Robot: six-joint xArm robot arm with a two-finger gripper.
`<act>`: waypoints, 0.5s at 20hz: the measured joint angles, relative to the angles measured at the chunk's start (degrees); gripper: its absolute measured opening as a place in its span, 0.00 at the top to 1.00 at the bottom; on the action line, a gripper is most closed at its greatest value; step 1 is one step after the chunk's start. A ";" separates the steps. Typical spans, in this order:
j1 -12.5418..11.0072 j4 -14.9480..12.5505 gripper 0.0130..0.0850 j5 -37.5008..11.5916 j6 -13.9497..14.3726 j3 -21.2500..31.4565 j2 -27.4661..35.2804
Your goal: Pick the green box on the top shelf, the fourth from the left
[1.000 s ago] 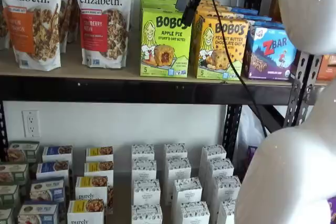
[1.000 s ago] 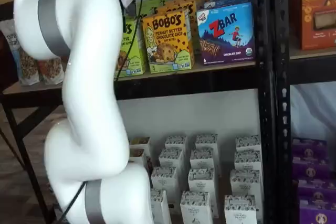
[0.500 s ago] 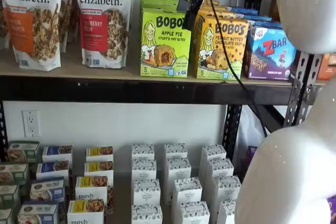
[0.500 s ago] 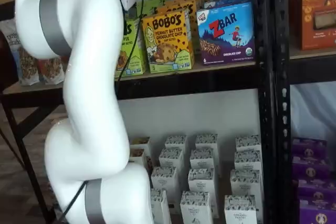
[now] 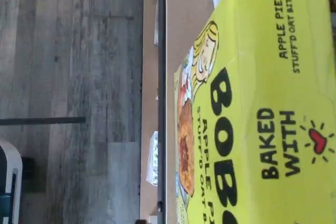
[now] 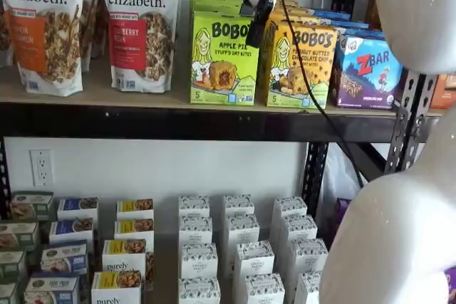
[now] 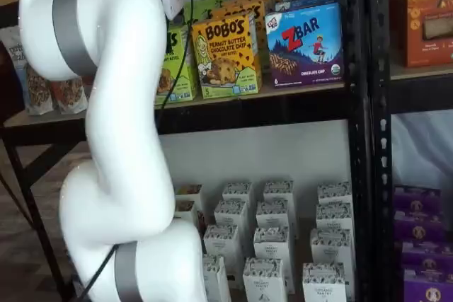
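Granola bags sit at the left of the top shelf (image 6: 107, 97); next comes the green box (image 6: 224, 58), front of its row, the peanut butter box (image 6: 299, 65) just beside. The hand (image 6: 256, 30) hovers at its upper right corner, fingers side-on, grip impossible to read. Approach step; next it should straddle the carton top.

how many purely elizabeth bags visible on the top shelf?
2 clearly, both on the top shelf, left of the green box: an orange-label bag at far left and a red-label bag beside it. More may sit behind.
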 joint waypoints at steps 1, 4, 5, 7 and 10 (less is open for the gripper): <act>0.10 -0.08 0.00 -0.30 0.06 0.25 -0.07; 0.41 -0.43 0.00 -1.63 0.25 1.24 -0.47; 0.53 -0.64 0.00 -2.12 0.32 1.57 -0.61; 0.72 -1.02 0.00 -2.31 0.44 1.70 -0.56; 0.85 -1.19 0.00 -2.26 0.52 1.74 -0.39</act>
